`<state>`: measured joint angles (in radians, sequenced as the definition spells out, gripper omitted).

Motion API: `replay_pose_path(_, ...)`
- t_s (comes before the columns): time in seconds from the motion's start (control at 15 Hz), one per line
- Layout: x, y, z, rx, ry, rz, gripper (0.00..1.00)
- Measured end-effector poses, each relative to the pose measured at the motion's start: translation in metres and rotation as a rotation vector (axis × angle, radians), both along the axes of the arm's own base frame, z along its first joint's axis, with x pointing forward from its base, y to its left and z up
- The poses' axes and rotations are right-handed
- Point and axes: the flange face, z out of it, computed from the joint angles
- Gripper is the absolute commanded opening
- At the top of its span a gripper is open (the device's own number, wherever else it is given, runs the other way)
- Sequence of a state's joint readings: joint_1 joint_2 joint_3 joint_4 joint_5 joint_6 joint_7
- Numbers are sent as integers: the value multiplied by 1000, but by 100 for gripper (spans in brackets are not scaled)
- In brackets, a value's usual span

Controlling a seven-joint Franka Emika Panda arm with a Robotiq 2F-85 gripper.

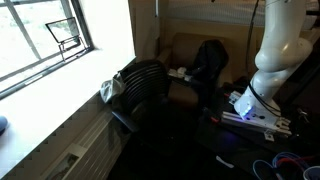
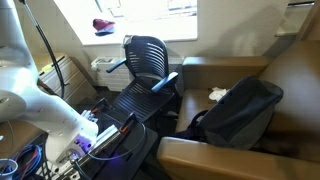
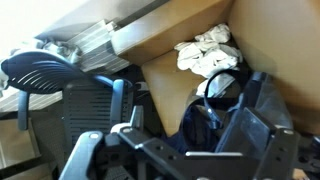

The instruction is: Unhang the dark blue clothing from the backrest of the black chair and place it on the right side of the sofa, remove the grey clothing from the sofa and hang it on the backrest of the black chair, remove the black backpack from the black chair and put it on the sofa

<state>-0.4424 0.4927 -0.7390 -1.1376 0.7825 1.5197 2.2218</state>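
Note:
The black chair [image 1: 145, 85] [image 2: 140, 75] stands by the window wall, and a grey cloth hangs behind its ribbed backrest [image 2: 150, 55] [image 3: 40, 70]. On the brown sofa [image 1: 180, 48] [image 2: 290, 70] the black backpack [image 1: 210, 62] [image 2: 240, 110] [image 3: 235, 95] sits upright, its strap looping forward. The pale grey clothing [image 1: 180, 73] [image 2: 218, 94] [image 3: 205, 55] lies crumpled on the seat beside it. Dark navy fabric [image 3: 200, 132] shows under the strap. I cannot tell whether it is the dark blue clothing or part of the bag. My gripper [image 1: 235, 112] [image 2: 108, 135] [image 3: 195, 145] hangs high above the chair and sofa, open and holding nothing.
A pale radiator [image 2: 105, 68] [image 3: 85, 40] runs under the windowsill [image 1: 50, 75] behind the chair. A red object [image 2: 103, 25] lies on the sill. Coloured cables [image 1: 290, 160] [image 2: 25, 160] litter the floor near the robot base. The sofa's arm [image 2: 210, 155] lies well below the gripper.

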Motion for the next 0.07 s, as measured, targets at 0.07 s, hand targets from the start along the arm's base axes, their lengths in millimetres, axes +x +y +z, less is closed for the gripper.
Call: replay_pose_path(0.07, 9, 23, 6, 15, 11, 53, 100)
